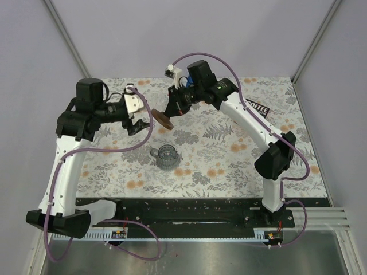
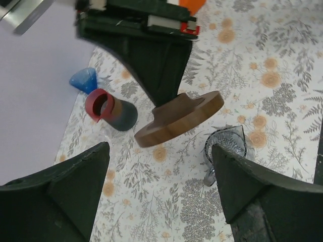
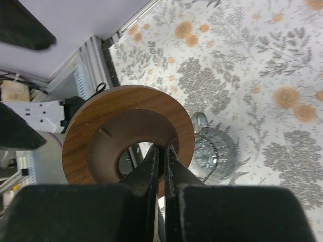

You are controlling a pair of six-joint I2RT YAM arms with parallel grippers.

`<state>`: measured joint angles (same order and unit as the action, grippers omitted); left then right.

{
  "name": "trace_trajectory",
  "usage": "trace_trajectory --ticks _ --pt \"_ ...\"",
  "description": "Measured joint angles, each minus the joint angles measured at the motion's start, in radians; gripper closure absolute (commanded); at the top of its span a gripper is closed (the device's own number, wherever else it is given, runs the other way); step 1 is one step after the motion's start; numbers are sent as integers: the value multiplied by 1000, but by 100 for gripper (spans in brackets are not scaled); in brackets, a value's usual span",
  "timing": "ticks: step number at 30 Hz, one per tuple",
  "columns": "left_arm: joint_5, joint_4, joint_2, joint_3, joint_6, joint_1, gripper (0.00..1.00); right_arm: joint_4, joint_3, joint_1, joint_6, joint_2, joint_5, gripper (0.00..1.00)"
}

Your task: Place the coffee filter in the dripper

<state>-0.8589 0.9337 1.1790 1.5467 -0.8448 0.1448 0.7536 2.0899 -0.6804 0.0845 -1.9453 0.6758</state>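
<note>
A glass dripper (image 1: pixel 166 156) with a handle stands on the floral mat; it also shows in the left wrist view (image 2: pixel 225 146) and the right wrist view (image 3: pixel 214 148). My right gripper (image 1: pixel 172 113) is shut on the inner rim of a round wooden ring (image 1: pixel 163 119) and holds it tilted in the air, behind and above the dripper. The ring also shows in the other two views (image 2: pixel 179 118) (image 3: pixel 128 133), with the right gripper (image 3: pixel 162 151) at its hole. My left gripper (image 1: pixel 135 127) is open and empty (image 2: pixel 159 151), left of the ring. No paper filter shows.
A blue cone (image 2: pixel 86 79) and a red-rimmed grey cup (image 2: pixel 108 110) lie at the mat's far edge by the wall. A black bag marked COFFEE (image 1: pixel 259 109) lies at the back right. The mat (image 1: pixel 218 166) is bare around the dripper.
</note>
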Motion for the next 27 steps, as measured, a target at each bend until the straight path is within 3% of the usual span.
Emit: trace_trajectory --ticks 4,10,16,17,23,24,26,27 --pt "9 40 6 -24 -111 66 13 -26 -54 0 36 1 69 100" --pt "23 68 23 -66 -187 93 33 -66 -148 0 77 5 120 100" --pt "21 71 28 -89 -223 126 36 -90 -167 0 90 22 150 100" --pt "23 73 29 -100 -232 132 40 -95 -167 0 91 26 157 100" --pt "35 65 33 -127 -270 154 96 -93 -174 0 84 36 171 100" --pt "33 79 33 -127 -274 158 100 -93 -175 0 83 36 172 99" --pt "34 93 33 -127 -269 169 100 -91 -175 6 81 37 175 82" --pt "37 89 34 -127 -248 172 100 -90 -175 8 82 37 175 69"
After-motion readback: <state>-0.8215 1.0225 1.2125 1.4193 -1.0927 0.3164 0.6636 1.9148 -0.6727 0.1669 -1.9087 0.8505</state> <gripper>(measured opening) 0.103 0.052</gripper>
